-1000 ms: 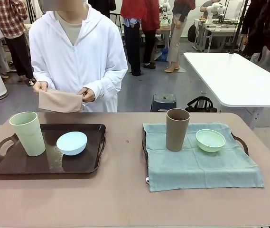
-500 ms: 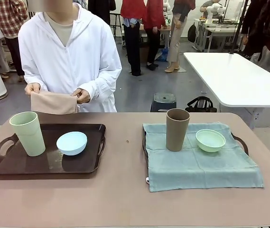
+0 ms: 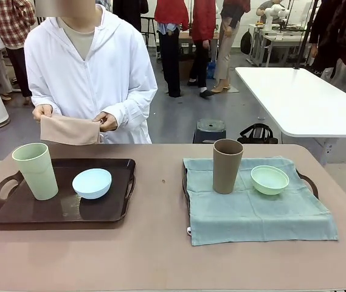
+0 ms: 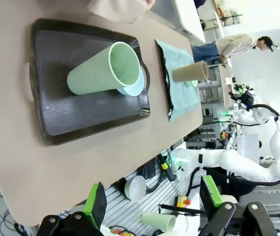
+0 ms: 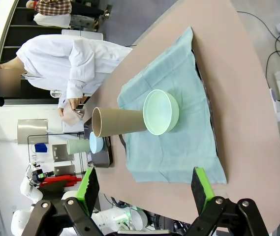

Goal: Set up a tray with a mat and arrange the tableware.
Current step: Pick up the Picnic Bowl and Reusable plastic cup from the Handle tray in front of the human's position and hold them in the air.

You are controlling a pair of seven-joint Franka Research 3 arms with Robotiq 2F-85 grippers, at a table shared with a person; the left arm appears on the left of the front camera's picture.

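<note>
Tumbler pale green, matte, tall, second tumbler brown, left pincer wide, right pincer wide.

Person holds beige mat — pale green tumbler on tray

Grey floor; white table right; dark stool, black bag beside.

I'm seeing a dark rectangular plastic tray sitting at the left of the table, carrying a tall pale green tumbler left of a small light blue bowl, while at the right a teal cloth mat is lying over a second tray, bearing a tall brown tumbler left of a small mint green bowl.
</note>
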